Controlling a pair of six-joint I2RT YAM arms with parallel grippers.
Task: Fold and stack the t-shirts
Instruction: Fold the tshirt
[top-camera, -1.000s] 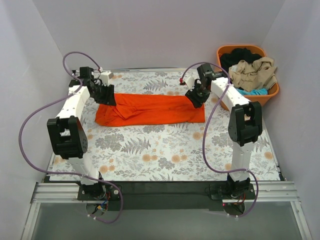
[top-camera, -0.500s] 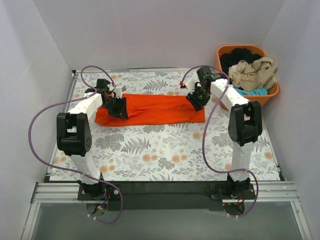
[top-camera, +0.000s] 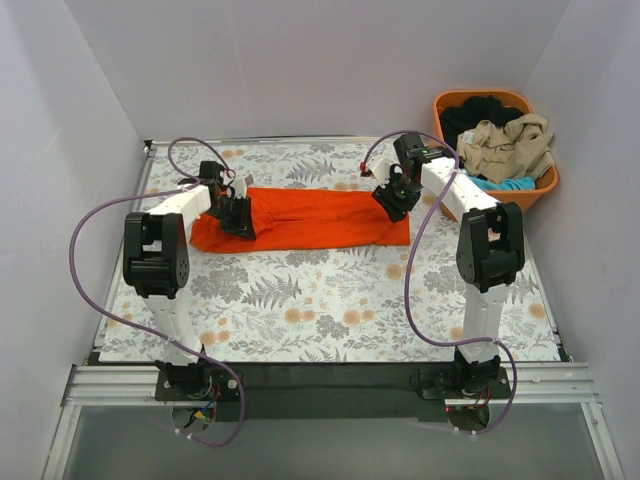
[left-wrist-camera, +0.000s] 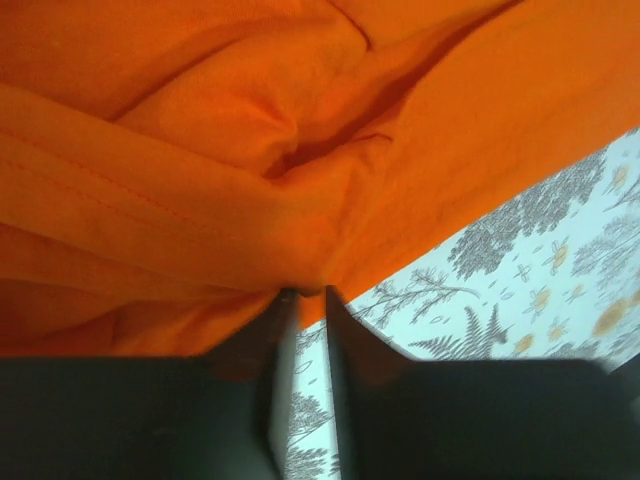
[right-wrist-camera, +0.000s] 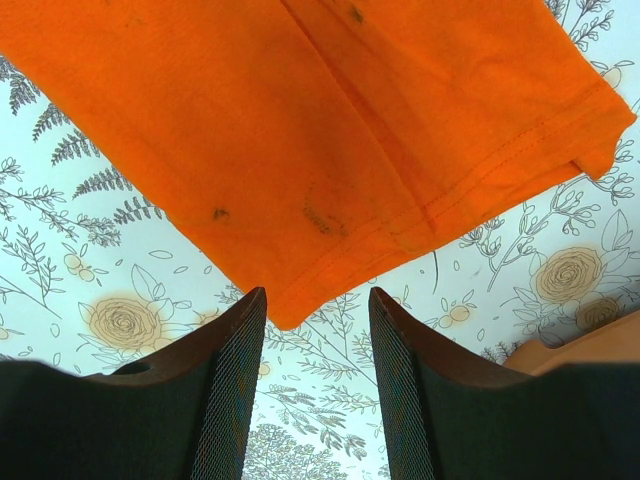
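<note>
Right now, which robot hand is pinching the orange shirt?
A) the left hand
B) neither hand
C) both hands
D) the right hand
A: the left hand has its fingers closed on a bunch of the orange shirt, while the right hand is part open by the shirt's corner.

Orange t-shirt (top-camera: 320, 218) lies as a long folded band; other t-shirts (top-camera: 510, 140) heaped far right.

The orange t-shirt (top-camera: 310, 218) is showing as soft matt cloth with stitched hems. The floral table cover (top-camera: 330, 300) is looking smooth and matt. At upper right, the basket (top-camera: 545, 185) is reading as smooth orange plastic. On the right gripper (right-wrist-camera: 317, 305), the fingers (right-wrist-camera: 228, 400) are showing a fine black mesh texture.
</note>
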